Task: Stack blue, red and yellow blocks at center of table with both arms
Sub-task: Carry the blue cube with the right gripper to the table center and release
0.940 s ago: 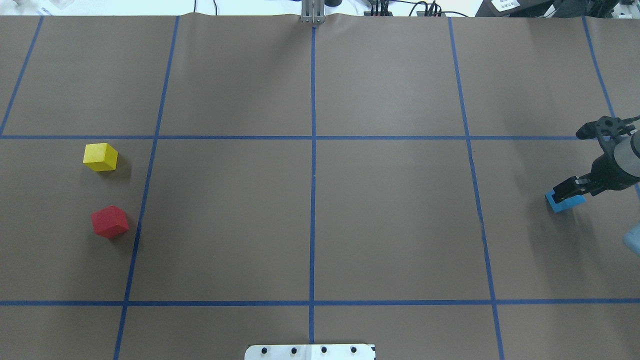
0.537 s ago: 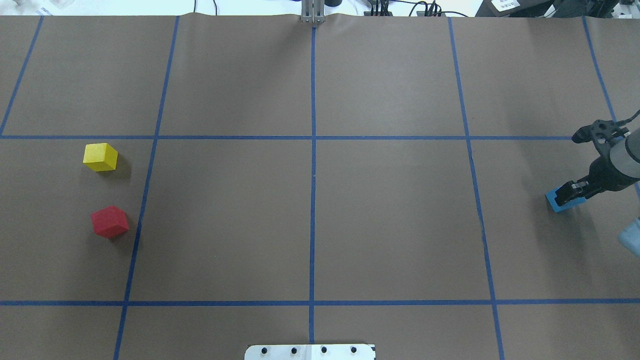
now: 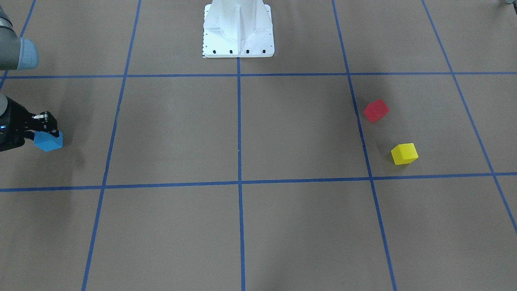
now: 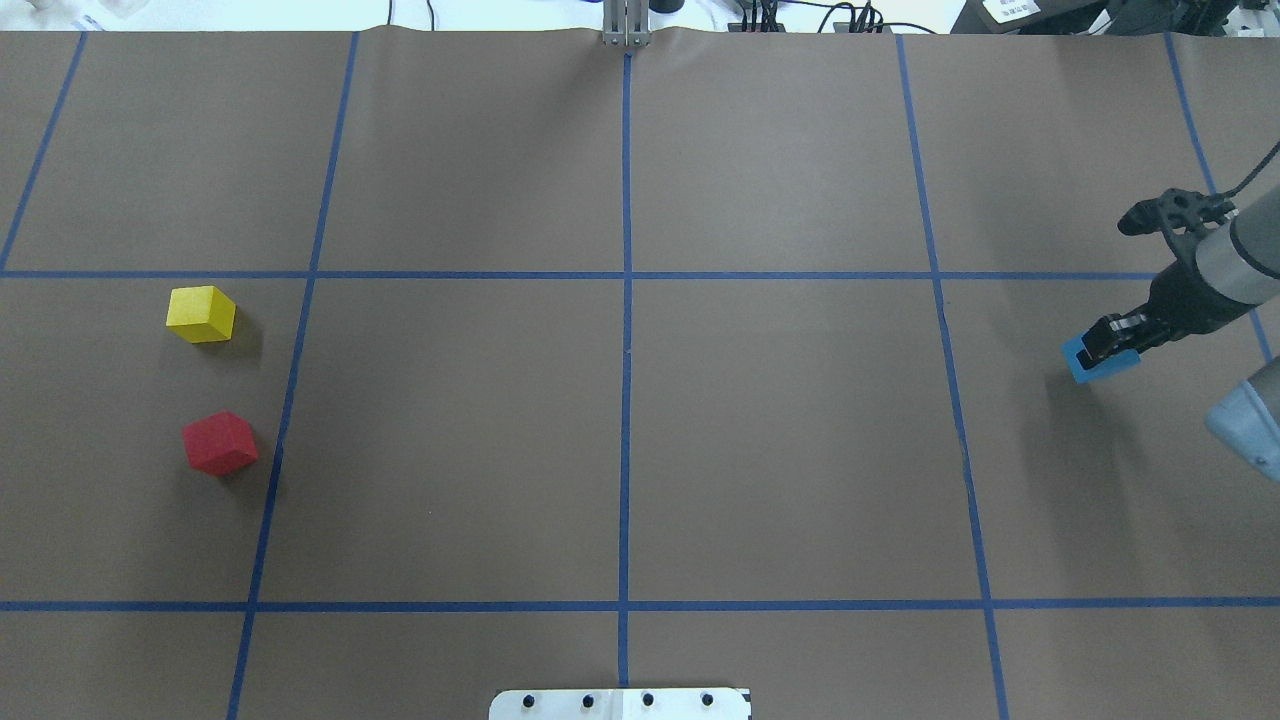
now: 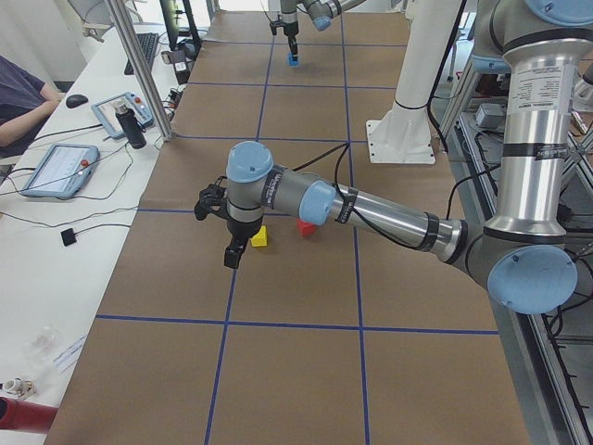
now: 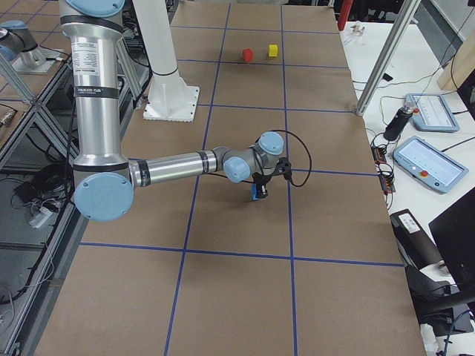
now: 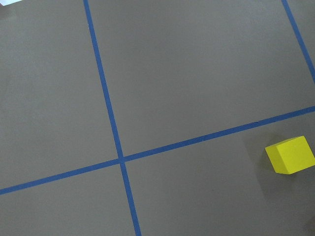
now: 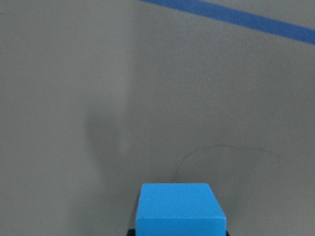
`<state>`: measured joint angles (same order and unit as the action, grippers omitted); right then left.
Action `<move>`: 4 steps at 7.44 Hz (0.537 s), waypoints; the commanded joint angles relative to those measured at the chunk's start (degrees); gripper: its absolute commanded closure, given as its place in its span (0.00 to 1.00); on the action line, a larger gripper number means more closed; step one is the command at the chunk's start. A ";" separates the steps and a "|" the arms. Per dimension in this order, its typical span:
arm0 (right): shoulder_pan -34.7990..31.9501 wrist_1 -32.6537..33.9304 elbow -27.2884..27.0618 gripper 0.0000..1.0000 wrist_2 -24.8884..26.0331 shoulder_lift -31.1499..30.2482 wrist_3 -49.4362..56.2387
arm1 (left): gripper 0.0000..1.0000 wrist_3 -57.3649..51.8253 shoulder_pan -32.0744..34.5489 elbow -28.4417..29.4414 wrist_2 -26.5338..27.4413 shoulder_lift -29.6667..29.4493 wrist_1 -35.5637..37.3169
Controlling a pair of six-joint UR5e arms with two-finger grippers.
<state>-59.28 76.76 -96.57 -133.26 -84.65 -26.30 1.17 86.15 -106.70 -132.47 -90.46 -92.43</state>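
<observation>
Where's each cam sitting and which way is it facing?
Overhead exterior: behind robot, looks forward-down on table; right arm enters right, right gripper shut on blue block.
Front-facing: across table, faces white pedestal; right arm at left edge.
Exterior left: table's left end; left arm near, left gripper by yellow block.
Exterior right: opposite end; right arm near.
Left wrist: down at yellow block; no body.
Right wrist: down at held blue block.
Shared: overhead and front-facing both show red block, mirrored.

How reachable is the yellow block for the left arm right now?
Probably yes. The left gripper hovers near the yellow block, which its wrist view shows with bare table around it. The red block sits apart, not in the way.
</observation>
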 commanded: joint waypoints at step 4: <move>13.10 24.94 3.98 1.00 5.98 34.83 -14.55 | 0.00 0.67 -0.28 0.53 -0.33 -0.51 0.06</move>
<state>-51.39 100.39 -95.68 -129.24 -58.02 -31.89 1.81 85.90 -106.23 -132.81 -90.79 -92.39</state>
